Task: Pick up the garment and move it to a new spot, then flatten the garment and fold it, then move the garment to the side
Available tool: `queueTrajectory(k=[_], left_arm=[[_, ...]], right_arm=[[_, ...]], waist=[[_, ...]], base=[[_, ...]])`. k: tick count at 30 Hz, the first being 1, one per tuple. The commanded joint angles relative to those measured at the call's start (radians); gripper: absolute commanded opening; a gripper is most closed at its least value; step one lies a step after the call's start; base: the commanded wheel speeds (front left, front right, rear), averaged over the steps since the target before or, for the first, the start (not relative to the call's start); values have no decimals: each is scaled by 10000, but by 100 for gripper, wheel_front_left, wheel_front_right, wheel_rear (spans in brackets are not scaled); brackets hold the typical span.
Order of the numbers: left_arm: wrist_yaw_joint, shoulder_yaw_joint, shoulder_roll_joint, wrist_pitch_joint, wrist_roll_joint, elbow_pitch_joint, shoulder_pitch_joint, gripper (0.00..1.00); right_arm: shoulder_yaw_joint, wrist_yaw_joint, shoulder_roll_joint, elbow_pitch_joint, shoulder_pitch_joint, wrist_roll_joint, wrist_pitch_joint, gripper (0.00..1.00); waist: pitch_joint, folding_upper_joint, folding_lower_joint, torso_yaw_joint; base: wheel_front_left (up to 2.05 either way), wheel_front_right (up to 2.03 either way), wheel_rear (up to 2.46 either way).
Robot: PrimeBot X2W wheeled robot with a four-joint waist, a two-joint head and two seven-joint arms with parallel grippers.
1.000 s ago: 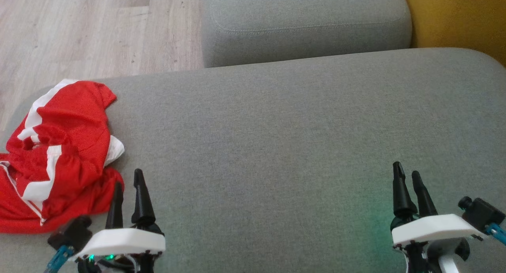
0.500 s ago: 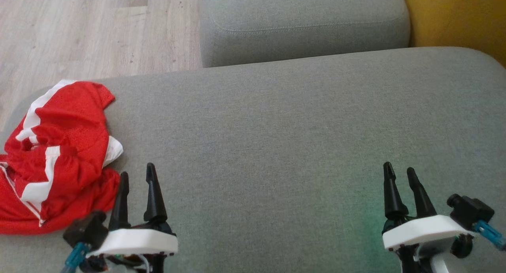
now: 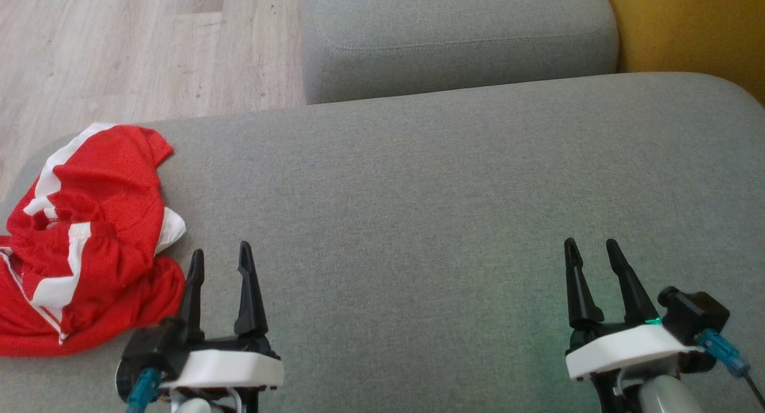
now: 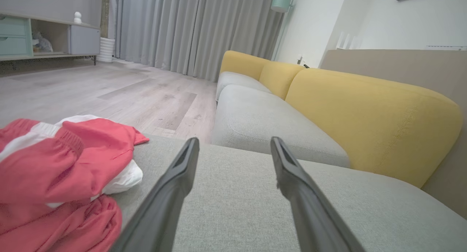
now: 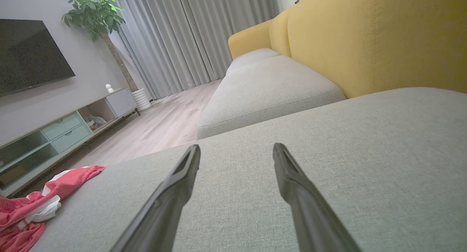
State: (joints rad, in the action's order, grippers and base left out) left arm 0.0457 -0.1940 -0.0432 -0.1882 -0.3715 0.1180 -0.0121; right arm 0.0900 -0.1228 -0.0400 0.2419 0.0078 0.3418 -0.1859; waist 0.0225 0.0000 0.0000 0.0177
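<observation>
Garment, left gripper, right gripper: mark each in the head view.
garment (image 3: 119, 245), head view, red fabric near the middle of the heap.
left gripper (image 3: 220, 250), head view, midway between its fingertips.
right gripper (image 3: 591, 242), head view, midway between its fingertips.

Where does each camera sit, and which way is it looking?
Head view: on the head, looking down at the cushion; left gripper and right gripper show.
Left wrist view: low over the cushion, facing the yellow backrest; its fingers show.
Right wrist view: low, facing the curtains; its fingers show.
All share the red garment.
</observation>
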Motion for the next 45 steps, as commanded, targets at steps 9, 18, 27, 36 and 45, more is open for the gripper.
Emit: queueTrajectory(k=[9,18,27,36,45], left_arm=[[212,-28,-64,-370,1323,-606,276,100],[413,-257,-68,-633,2383,-562,261,100],[625,-242,-70,-736,2696,-273,245,100],[676,-242,-70,-736,2620,107,300,100],[839,-268,-70,-736,2591,430,395,100]], right_arm=[[397,-71,-93,-462,-602,-1356,-391,100],[246,-77,-100,-366,-569,-2375,-655,100],[180,-79,-102,-331,-571,-2773,-759,100],[45,-79,-102,-150,-566,-2765,-759,100],[-1,-79,-102,-36,-505,-2813,-759,100]], waist=[[-47,0,0,14],[-30,0,0,-31],[-44,0,0,-30],[-62,0,0,-16],[-122,0,0,-335]], base=[[0,0,0],[0,0,0],[0,0,0],[0,0,0],[0,0,0]])
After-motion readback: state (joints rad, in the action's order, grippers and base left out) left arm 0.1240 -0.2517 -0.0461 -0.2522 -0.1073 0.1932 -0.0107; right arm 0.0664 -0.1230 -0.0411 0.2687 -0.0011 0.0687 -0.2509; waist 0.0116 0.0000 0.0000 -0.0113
